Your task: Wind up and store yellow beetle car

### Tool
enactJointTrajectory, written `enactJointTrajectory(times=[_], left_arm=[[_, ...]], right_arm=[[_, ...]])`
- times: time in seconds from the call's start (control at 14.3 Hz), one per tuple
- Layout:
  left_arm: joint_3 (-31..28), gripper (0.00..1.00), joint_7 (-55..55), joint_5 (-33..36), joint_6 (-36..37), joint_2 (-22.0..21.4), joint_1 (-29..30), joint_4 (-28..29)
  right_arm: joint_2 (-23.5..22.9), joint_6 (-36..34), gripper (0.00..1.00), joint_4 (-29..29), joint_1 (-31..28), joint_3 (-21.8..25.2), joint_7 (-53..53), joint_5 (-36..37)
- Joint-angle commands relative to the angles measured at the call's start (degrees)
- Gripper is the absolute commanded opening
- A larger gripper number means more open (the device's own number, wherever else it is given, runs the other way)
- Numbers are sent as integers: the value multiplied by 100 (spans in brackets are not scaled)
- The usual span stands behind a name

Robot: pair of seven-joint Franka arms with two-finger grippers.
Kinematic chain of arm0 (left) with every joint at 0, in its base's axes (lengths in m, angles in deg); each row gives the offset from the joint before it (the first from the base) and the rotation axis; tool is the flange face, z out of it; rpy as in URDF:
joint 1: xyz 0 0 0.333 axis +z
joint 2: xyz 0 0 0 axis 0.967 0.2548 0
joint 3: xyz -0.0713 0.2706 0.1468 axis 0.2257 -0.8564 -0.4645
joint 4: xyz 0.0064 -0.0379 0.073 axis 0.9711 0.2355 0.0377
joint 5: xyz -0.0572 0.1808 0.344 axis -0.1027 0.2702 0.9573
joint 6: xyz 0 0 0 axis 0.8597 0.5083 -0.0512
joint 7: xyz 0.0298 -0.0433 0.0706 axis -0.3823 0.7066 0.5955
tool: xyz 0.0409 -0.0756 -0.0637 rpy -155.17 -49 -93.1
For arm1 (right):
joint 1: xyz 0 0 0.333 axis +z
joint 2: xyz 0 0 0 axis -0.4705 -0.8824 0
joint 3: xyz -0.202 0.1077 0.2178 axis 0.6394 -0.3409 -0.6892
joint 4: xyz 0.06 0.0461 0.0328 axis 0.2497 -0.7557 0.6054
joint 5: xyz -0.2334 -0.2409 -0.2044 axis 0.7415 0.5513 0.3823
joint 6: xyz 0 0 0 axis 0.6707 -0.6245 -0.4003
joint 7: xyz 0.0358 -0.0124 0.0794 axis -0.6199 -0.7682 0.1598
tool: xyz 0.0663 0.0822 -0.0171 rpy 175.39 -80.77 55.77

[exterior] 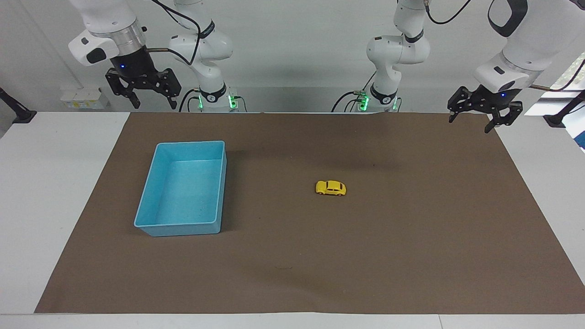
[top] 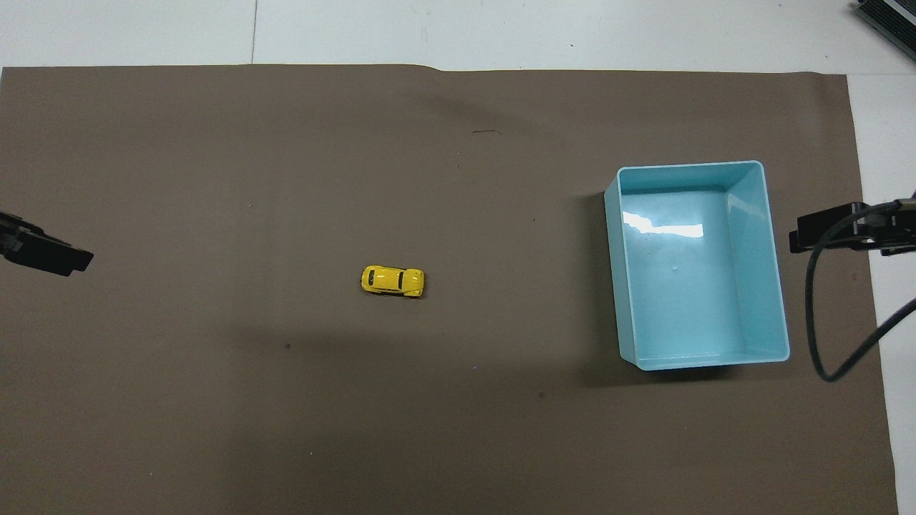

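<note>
The yellow beetle car (exterior: 331, 188) (top: 392, 281) stands on its wheels near the middle of the brown mat, alone. An empty blue bin (exterior: 152, 221) (top: 780, 286) sits on the mat toward the right arm's end of the table. My left gripper (exterior: 470, 123) hangs open in the air over the mat's edge at the left arm's end, well away from the car. My right gripper (exterior: 154, 105) hangs open and empty above the mat's edge beside the bin. In the overhead view only the left gripper's tip (top: 46, 252) and the right gripper's tip (top: 837, 229) show.
A brown mat (exterior: 411, 256) covers most of the white table (exterior: 55, 183). A black cable (top: 816, 322) loops down from the right arm beside the bin. A dark device corner (top: 891, 18) lies on the table at its end farthest from the robots.
</note>
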Motion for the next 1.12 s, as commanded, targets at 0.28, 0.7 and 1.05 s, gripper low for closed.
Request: enactJointTrajectory(times=[0.28, 0.7, 1.05], left_arm=[[58, 100, -2849, 13, -483, 144, -159, 345], [85, 100, -4371, -680, -1307, 628, -448, 783], [85, 100, -4778, -1041, -2249, 944, -1081, 1346]], right_arm=[[55, 0, 100, -35, -39, -3, -67, -94], [55, 0, 100, -35, -39, -3, -67, -94], [55, 0, 100, -35, -39, -3, -67, -94]])
